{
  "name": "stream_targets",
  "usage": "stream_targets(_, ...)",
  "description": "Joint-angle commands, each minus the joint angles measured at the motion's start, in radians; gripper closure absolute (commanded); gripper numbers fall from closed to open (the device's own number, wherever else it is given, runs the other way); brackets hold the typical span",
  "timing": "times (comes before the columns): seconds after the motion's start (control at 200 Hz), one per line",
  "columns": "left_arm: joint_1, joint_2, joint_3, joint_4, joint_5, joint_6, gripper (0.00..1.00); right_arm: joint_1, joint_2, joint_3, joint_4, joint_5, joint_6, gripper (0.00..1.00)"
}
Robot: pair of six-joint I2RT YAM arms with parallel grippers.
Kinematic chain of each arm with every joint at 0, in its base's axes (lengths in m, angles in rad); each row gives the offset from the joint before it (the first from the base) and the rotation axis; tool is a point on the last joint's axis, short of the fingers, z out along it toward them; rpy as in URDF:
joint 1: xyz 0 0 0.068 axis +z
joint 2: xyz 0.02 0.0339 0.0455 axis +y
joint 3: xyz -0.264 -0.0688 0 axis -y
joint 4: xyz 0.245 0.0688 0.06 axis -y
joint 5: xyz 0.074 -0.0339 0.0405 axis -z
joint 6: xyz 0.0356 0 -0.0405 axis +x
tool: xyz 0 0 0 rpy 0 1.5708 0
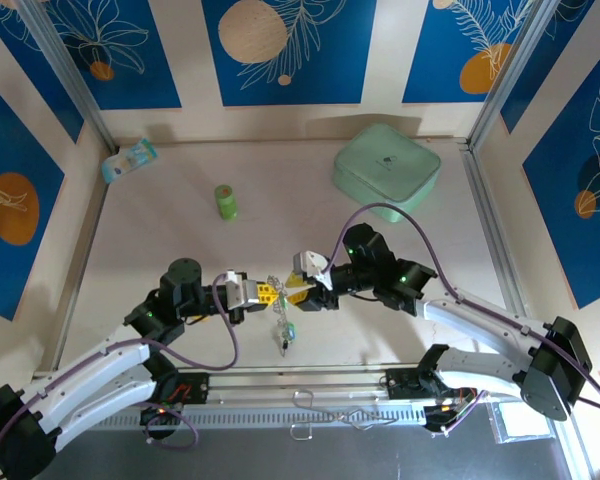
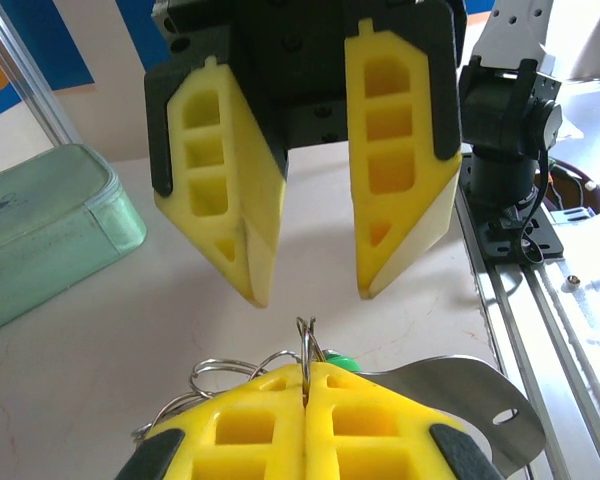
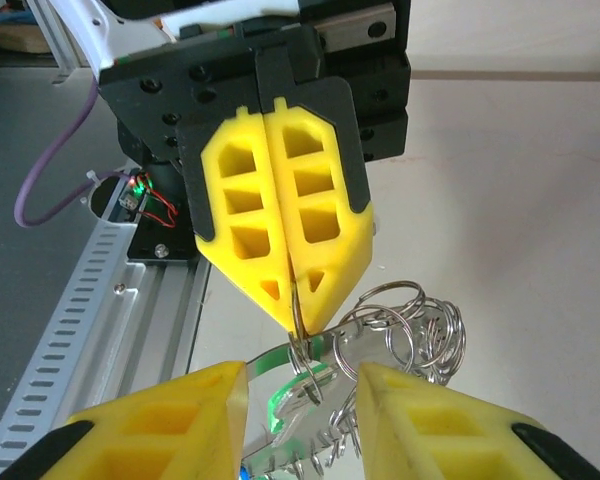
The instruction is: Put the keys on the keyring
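The left gripper (image 3: 302,310) is clamped shut on the thin wire of the keyring (image 3: 412,318), holding it up off the table. The right gripper (image 2: 310,292) faces it tip to tip with its jaws parted and nothing between them. The ring's coils bunch just beside the left fingertips and hang between and below the two grippers. A green-headed key (image 2: 337,361) dangles just beyond those fingertips, so the threading looks at least partly done. Whether every key is on cannot be told. The right gripper likely has to take the wire next.
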Motion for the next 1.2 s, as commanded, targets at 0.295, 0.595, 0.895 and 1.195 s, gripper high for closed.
stream_targets(0.295,-0.001,-0.024,-0.004,0.058,0.054,-0.002,1.00,0.022,0.027,0.027,-0.046,0.014,-0.041,0.74)
stream_targets(0.595,-0.002,-0.028,-0.004,0.057,0.053,0.000,1.00,0.020,0.027,0.041,-0.081,-0.009,-0.059,0.91)
stream_targets(0.895,-0.003,-0.033,0.004,0.098,0.096,-0.027,1.00,0.022,0.070,0.069,-0.105,-0.023,-0.055,1.00)
stream_targets(1.195,-0.004,-0.035,0.001,0.081,0.077,-0.001,1.00,0.022,0.037,0.050,-0.107,-0.005,-0.057,0.82)
